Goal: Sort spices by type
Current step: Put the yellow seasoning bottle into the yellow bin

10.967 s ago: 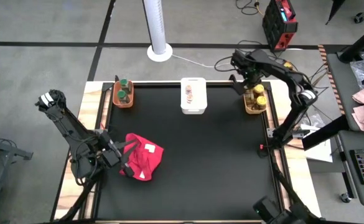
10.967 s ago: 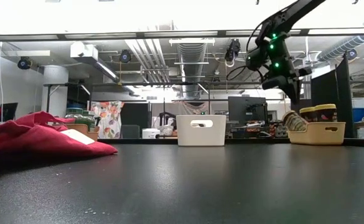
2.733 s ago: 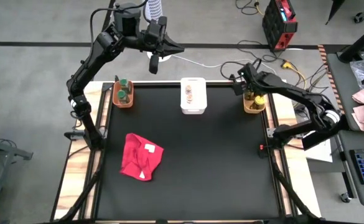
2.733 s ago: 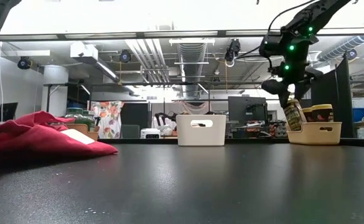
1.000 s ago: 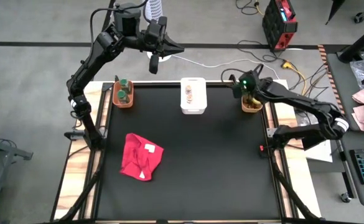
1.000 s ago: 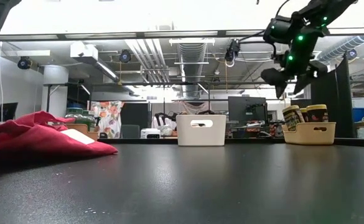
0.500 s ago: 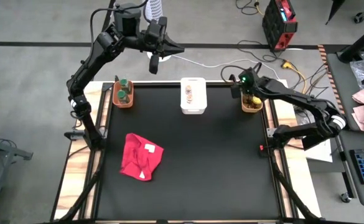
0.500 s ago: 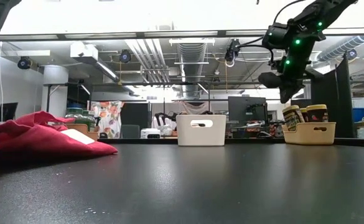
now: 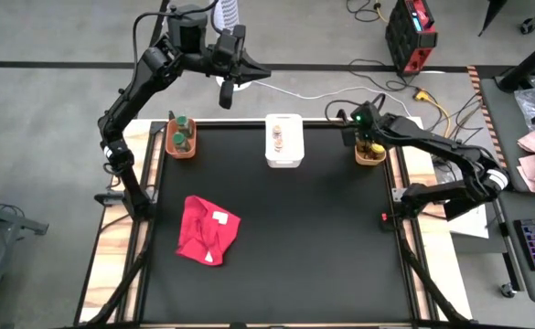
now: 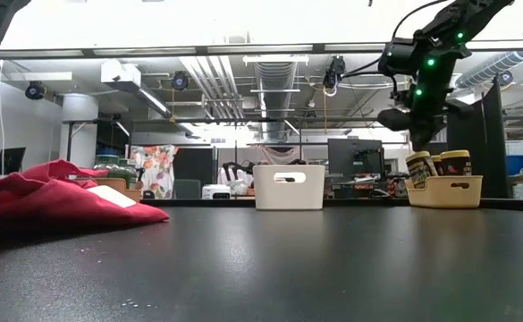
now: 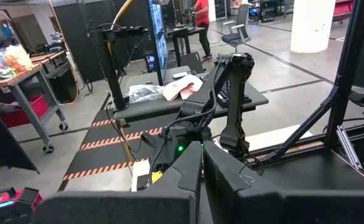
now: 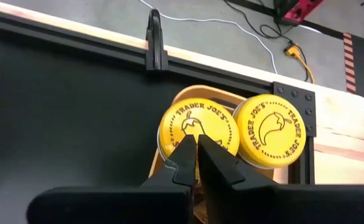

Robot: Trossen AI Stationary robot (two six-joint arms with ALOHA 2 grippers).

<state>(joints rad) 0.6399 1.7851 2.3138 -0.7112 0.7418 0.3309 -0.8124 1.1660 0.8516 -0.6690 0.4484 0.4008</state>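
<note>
Two yellow-lidded spice jars [image 12: 198,127] [image 12: 270,130] stand upright in the yellow bin [image 10: 446,190] at the table's far right. My right gripper [image 12: 197,144] is shut and slants down right over the left one of these jars; in the low view its tips [image 10: 419,145] stand just over that jar's lid. Green-lidded jars [image 9: 181,135] stand in the orange bin at the far left, and pale-lidded jars [image 9: 277,137] in the white bin [image 9: 283,160] at the far middle. My left gripper [image 9: 249,71] is shut, held high beyond the table's far edge. My right gripper's shut fingertips stand right at the top of the left yellow lid [image 12: 188,124], coming from above at a slant. Whether they touch the lid I cannot tell.
A crumpled red cloth [image 9: 208,230] with a white tag lies on the black mat at the near left. The middle and near right of the mat are bare. A white post [image 9: 233,55] rises behind the table beside my left arm.
My right gripper has shut its fingers, which stood spread a second ago. It has tipped a little more downward over the yellow bin. The jars and the left arm have kept still.
</note>
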